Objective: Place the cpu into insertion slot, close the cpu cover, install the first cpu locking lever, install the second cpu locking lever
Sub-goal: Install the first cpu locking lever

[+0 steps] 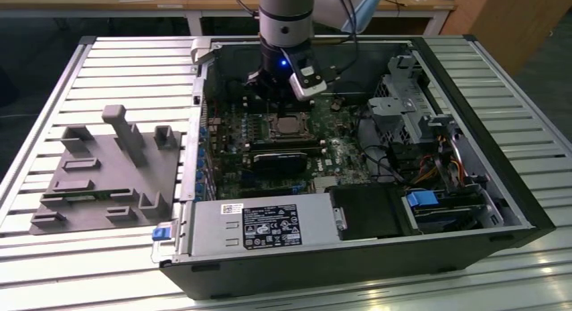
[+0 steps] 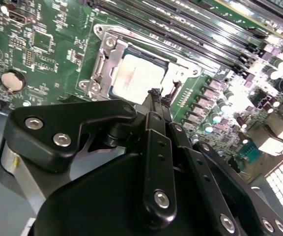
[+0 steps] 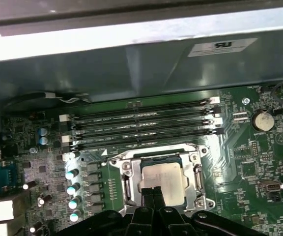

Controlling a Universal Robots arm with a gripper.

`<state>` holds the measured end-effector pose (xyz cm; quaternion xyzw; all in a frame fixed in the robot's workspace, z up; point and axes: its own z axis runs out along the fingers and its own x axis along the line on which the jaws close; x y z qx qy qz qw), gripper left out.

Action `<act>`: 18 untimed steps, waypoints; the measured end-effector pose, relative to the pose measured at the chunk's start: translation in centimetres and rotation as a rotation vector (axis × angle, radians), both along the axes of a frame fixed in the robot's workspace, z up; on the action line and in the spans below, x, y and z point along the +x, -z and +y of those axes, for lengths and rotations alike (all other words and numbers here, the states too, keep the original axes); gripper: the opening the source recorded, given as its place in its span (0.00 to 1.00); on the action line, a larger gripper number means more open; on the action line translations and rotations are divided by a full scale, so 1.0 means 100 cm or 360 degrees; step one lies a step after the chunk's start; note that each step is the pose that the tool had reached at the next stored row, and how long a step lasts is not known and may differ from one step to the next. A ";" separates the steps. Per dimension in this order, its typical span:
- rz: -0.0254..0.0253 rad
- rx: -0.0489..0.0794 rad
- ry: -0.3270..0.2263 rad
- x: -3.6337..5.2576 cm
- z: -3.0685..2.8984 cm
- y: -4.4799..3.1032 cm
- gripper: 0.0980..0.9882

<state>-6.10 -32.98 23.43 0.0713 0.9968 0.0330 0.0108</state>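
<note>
On the exterior view's left, a grey fixture block (image 1: pixel 107 170) lies on the slatted desk (image 1: pixel 53 271), with the open computer case (image 1: pixel 500 190) to its right. In the first wrist view the claw (image 3: pixel 154 191) is clenched, its tips at the edge of the cpu (image 3: pixel 162 177). The cpu sits in the insertion slot (image 3: pixel 129 189), with the cpu cover (image 3: pixel 196 174) flat around it. 1 white label (image 1: pixel 268 227) has unreadable print.

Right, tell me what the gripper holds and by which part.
Nothing. The gripper is shut, tips together and empty, at the edge of the cpu.
</note>
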 end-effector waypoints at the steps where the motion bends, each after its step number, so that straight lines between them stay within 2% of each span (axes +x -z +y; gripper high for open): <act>1: -0.00004 0.0000 0.0000 -0.0015 0.0000 0.0000 0.01; 11: -0.00082 0.0000 0.0000 -0.0223 0.0000 0.0000 0.01; 18: -0.00148 0.0000 0.0000 -0.0312 0.0001 0.0000 0.01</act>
